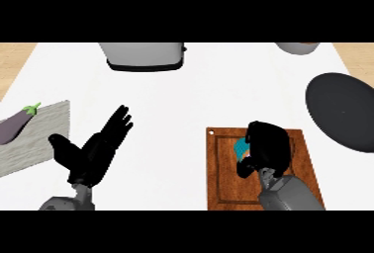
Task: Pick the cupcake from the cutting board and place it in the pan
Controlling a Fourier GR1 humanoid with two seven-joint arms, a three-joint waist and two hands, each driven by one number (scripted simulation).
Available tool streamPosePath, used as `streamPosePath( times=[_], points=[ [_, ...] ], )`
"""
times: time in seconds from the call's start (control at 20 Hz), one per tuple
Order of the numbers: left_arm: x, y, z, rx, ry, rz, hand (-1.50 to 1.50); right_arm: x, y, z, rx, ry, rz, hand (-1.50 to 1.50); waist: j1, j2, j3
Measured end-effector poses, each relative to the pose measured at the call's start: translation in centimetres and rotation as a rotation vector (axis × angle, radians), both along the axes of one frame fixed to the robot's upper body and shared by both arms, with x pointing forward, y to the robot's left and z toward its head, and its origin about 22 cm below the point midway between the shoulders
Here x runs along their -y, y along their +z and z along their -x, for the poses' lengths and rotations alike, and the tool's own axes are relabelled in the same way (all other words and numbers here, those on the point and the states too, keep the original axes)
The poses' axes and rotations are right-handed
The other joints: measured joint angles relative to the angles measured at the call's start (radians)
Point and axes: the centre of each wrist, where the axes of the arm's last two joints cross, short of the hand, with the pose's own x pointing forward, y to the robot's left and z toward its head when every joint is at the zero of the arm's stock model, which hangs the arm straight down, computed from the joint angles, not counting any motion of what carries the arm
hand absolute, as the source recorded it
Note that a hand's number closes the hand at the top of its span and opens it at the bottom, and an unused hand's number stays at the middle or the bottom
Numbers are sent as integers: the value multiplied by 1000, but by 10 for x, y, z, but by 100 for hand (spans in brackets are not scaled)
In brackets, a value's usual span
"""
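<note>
**Head view: right hand curled over the cupcake on the cutting board**

Head view looks steeply down on a white tabletop (219, 94). A brown wooden cutting board (226, 183) lies toward the near right, and everything else is placed from it. Over the board's middle the right hand (266, 146) is bent down with its fingers curled round the cupcake (242, 148); only a patch of teal and a bit of pink show at the hand's left side, the rest is hidden under the black fingers. The cupcake sits on the board, in its upper half.

Right of the board and a little farther back lies the dark grey pan (343, 111), round, cut by the view's right edge, apart from the board.

Well left of the board the left hand (95, 148) is open, fingers straight and pointing away, thumb out to the left, holding nothing. Farther left, a grey cloth mat (40, 143) carries a purple eggplant (16, 126) with a green stem.

Far behind the board stands a grey appliance with a dark base (144, 55), and a grey bowl (298, 47) shows at the back right. Light wood flooring (15, 59) shows past the tabletop's left and right sides.
</note>
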Motion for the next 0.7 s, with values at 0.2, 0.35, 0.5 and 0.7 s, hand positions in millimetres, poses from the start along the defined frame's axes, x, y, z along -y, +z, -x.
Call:
streamPosePath(
  times=[0.2,0.35,0.5,0.7],
  points=[
    [-2,1,-1,-3,-2,2,0,1,23,3,249,-52,-39,150,0,-2,-1],
    [-2,1,0,-4,1,3,0,8,41,11,401,-78,-117,150,-1,-4,-1],
    [-3,1,0,-7,2,-3,0,12,57,15,520,-116,-235,150,1,-3,-1],
    [-8,4,-3,-1,0,-6,0,38,57,23,619,-159,-368,150,3,-1,-1]
  ],
)
